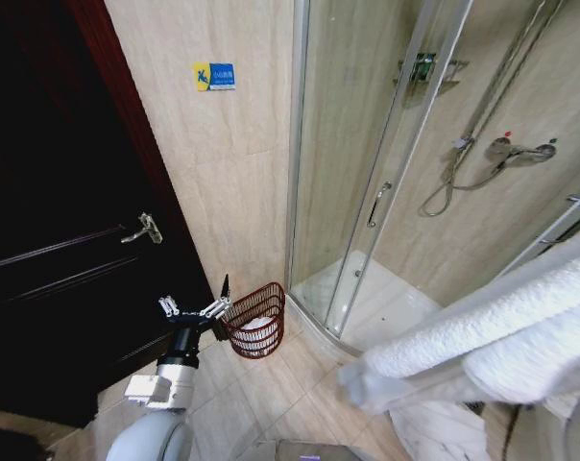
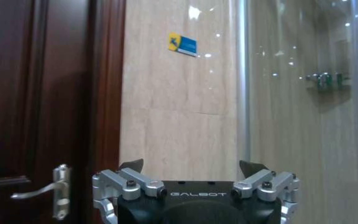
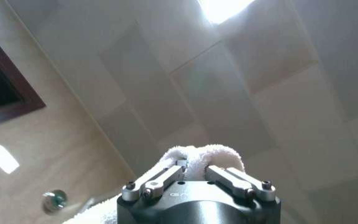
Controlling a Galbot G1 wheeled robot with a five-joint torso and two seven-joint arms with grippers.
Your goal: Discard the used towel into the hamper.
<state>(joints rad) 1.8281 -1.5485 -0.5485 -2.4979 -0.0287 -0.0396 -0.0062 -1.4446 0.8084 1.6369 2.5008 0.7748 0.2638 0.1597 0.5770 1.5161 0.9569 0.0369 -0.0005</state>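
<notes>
The hamper [image 1: 263, 342], a small red-brown wire basket, stands on the tiled floor against the wall, between the door and the shower. My left gripper [image 1: 196, 309] hovers well above and short of it, open and holding nothing. In the left wrist view, the left gripper [image 2: 191, 165] points at the wall with its fingers spread. A white towel [image 3: 197, 154] is bunched between the fingers of my right gripper [image 3: 197, 171], which is shut on it and aimed up at the ceiling. In the head view, the white towel [image 1: 482, 336] stretches across the near right.
A dark wooden door [image 1: 60, 240] with a metal handle [image 1: 146, 229] fills the left. The glass shower enclosure [image 1: 367, 182] with its white tray [image 1: 381, 300] stands just right of the hamper. A blue and yellow sign [image 1: 214, 76] is on the wall.
</notes>
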